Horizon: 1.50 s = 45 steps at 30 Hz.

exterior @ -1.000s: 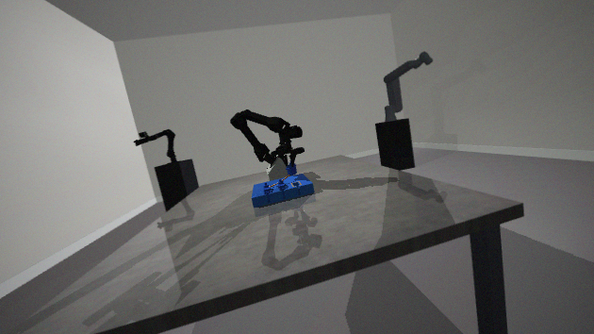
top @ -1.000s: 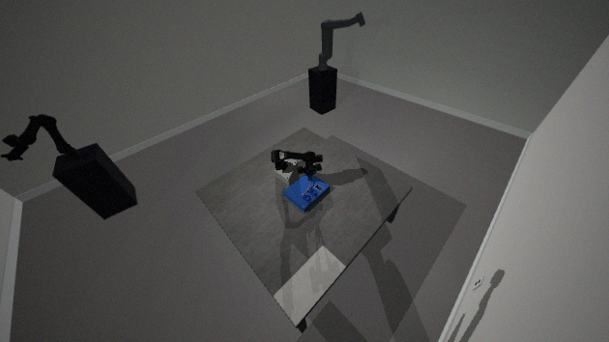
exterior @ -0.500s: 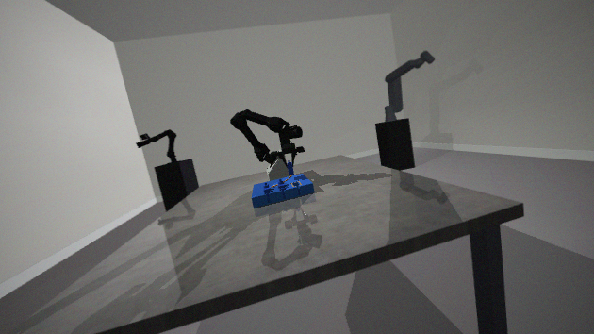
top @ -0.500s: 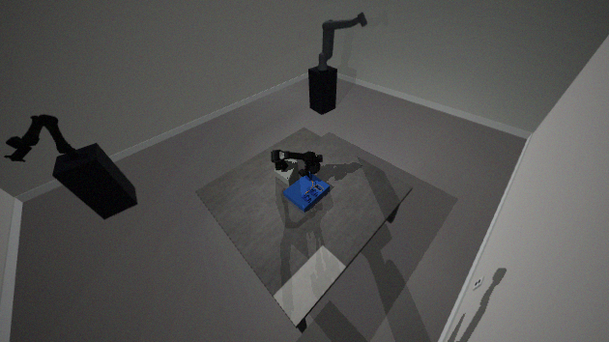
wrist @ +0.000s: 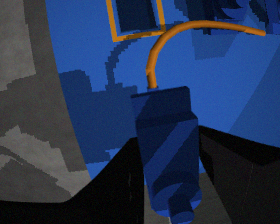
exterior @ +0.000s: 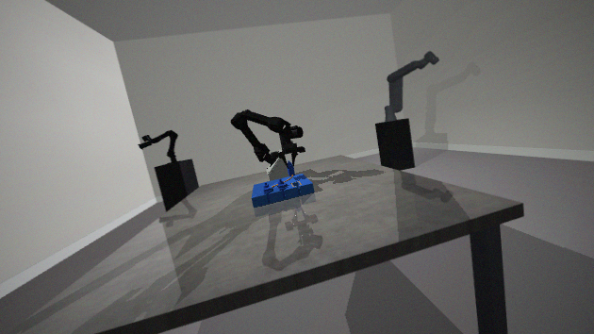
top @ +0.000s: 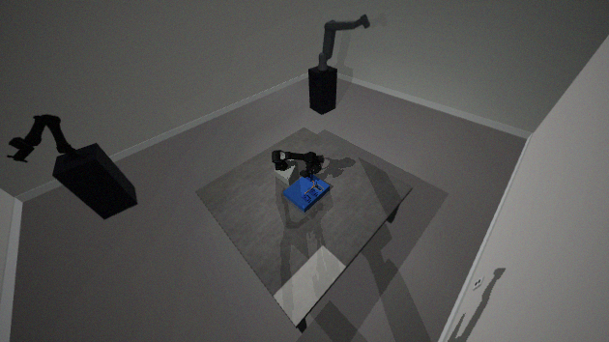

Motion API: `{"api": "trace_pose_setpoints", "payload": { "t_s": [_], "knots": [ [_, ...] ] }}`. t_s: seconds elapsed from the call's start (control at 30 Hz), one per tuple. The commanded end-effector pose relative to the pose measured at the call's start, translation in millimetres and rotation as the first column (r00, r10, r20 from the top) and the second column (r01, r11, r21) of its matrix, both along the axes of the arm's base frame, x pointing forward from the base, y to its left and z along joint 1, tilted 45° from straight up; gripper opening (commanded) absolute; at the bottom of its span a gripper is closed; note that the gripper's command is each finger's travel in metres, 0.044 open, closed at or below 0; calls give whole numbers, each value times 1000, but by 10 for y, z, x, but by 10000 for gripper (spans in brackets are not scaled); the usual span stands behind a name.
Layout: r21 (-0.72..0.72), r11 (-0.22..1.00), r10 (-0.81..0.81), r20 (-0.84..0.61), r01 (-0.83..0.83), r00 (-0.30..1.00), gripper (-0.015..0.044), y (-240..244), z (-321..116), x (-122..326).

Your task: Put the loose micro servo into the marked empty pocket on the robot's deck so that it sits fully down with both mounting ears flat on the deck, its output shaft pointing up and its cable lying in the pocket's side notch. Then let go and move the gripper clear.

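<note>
Table (top: 242, 203) (exterior: 330, 245) is grey and glossy, standing in a dim grey-walled room, blue deck (top: 295, 194) (exterior: 283, 192) (wrist: 241, 95) on top. Two other arms (top: 44, 121) (exterior: 395, 94) on black pedestals (top: 92, 181) (exterior: 395, 143) stand off the table. Servo (exterior: 290, 168) (wrist: 168, 140) long axis runs roughly up-down in wrist view, shaft end toward bottom, orange cable (wrist: 191, 25) off the top end. Servo sits between the fingers of the hand (exterior: 292, 162) (wrist: 171, 150), pinched, above the deck, outside the orange-outlined pocket (wrist: 136, 15).
</note>
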<state>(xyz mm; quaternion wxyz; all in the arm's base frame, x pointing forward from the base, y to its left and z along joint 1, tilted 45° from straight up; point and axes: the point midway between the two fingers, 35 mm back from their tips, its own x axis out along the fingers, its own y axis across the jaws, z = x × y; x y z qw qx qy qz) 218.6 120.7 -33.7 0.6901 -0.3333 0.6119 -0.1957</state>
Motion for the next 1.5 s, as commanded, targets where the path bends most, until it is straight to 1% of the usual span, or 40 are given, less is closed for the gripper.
{"api": "trace_pose_setpoints", "payload": {
  "t_s": [0.0,0.7,1.0,1.47],
  "knots": [
    [9,1000,6,11,-6,1000,0,73,28,191],
    [9,1000,6,16,-6,1000,0,252,73,984],
    [9,1000,6,16,-6,1000,0,247,63,1010],
    [9,1000,6,16,-6,1000,0,121,-68,1048]
  ]
}}
